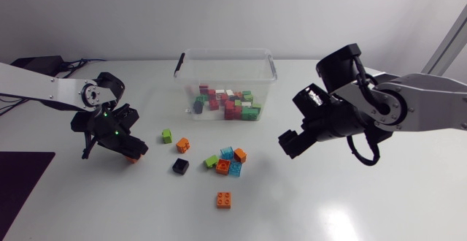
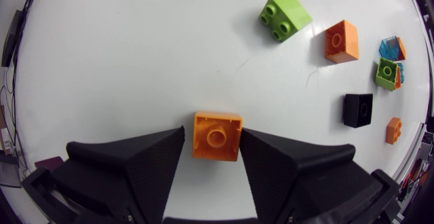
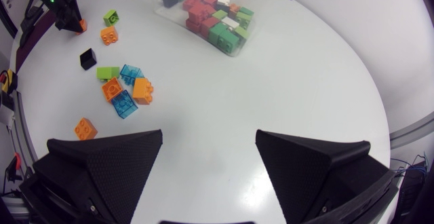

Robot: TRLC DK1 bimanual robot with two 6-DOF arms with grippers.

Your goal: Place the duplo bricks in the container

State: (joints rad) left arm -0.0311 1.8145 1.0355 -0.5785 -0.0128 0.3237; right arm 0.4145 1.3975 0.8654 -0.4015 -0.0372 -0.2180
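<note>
My left tool point(image 2: 213, 132) is over the tabletop point(image 2: 135, 61), released, with an orange brick point(image 2: 217, 136) between its fingers: one finger against it, a thin gap at the other. Ahead, well apart, lie a green brick point(image 2: 285, 15), a second orange brick point(image 2: 341, 41) and a black brick point(image 2: 357, 110). Further right sits a cluster point(image 1: 228, 161) of green, blue and orange bricks, with a lone orange brick point(image 1: 223, 199) apart from it. The clear container point(image 1: 226, 53) behind them holds red and green bricks. My right tool point(image 3: 209, 137) hangs released, nothing between its fingers.
</note>
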